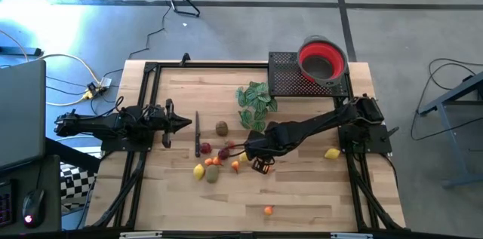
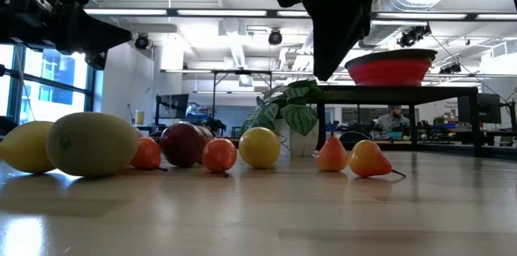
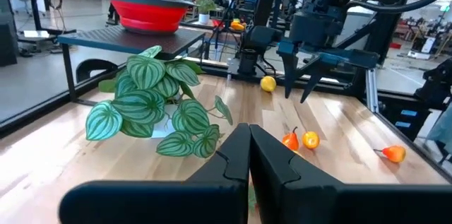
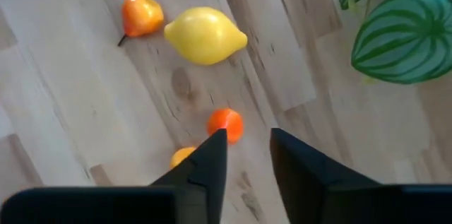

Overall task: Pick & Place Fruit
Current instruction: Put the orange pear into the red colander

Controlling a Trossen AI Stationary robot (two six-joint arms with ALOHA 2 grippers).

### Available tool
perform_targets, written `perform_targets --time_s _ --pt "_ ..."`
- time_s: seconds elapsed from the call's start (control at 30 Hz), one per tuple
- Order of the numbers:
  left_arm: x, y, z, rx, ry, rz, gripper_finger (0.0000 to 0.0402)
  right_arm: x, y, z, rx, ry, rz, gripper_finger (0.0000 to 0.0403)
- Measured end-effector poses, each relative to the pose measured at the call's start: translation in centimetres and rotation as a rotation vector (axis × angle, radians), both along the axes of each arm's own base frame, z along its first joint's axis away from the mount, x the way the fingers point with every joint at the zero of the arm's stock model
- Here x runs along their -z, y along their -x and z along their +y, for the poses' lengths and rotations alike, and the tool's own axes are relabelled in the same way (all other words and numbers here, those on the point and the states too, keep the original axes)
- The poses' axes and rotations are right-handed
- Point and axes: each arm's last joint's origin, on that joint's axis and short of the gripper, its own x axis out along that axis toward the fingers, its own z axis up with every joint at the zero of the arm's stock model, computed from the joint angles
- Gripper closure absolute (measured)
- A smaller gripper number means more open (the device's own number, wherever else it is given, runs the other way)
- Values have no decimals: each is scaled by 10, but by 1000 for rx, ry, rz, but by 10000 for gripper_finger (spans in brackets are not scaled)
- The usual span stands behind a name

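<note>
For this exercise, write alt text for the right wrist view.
The right gripper points down at a pale wooden table, its two dark fingers slightly apart and empty above a small orange-red toy fruit. Beyond lie a yellow toy lemon and an orange pear-shaped fruit, with striped green leaves alongside.

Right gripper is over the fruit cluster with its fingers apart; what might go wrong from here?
1. The right gripper has two small orange fruits side by side near one fingertip; closing may nudge either away.
2. The plant sprig lies between the cluster and the red bowl, so a low carry might snag its leaves.
</note>
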Motion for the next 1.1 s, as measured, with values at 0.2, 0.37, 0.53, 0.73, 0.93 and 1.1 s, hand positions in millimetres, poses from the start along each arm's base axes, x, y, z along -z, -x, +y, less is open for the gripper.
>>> perform_targets --time_s 0.2,0.37,0.53,0.73,0.93,1.1 --pt "0 0 0 -1 -1 1 373 0 1 4 -39 -9 7 224" --pt "0 0 0 -3 -1 2 368 0 2 10 -88 -96 31 207" --pt "0 0 0 -3 -1 1 368 4 1 19 -107 -72 7 210" --pt "0 0 0 -3 -1 2 368 20 3 22 -86 -18 -22 210" --pt "0 0 0 -3 -1 3 368 34 9 18 -62 20 3 210" --pt "0 0 0 -3 -1 2 368 46 11 18 -64 13 -2 211"
